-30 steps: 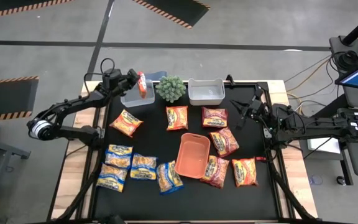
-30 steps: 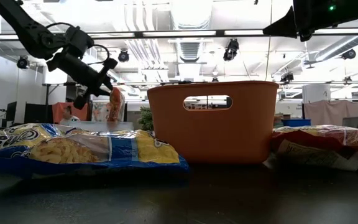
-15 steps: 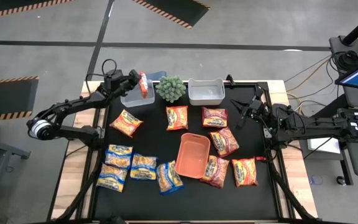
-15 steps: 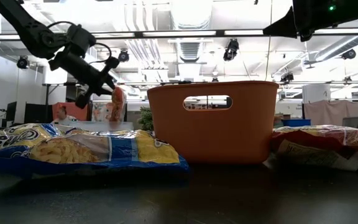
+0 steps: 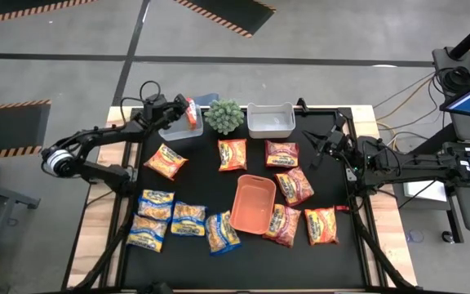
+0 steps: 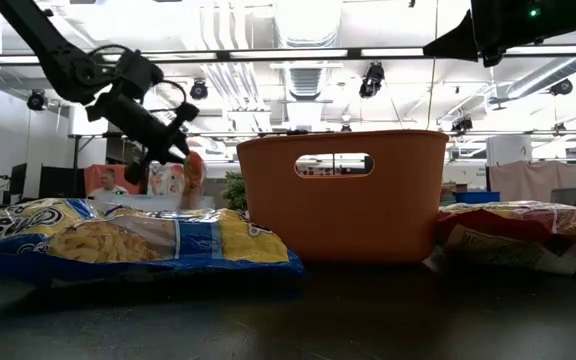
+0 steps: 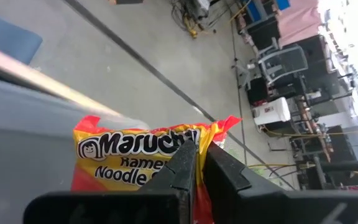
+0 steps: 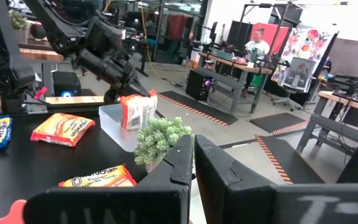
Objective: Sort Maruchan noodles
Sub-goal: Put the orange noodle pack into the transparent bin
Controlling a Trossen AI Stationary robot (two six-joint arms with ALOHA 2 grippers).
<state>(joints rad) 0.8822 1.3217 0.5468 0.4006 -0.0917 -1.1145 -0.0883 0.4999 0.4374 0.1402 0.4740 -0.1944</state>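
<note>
Orange packet (image 5: 192,112) lowered toward grey bin (image 5: 174,129), beside plant (image 5: 224,115)

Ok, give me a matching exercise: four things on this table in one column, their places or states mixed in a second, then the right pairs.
1. orange packet
2. orange tray
3. small green plant
4. right gripper

A. between the two clear bins
B. shut, empty, above the table's right side
C. clamped in the left gripper, over the left clear bin
D. amid the packets, mid-table

Pairs: 1-C, 2-D, 3-A, 4-B
</note>
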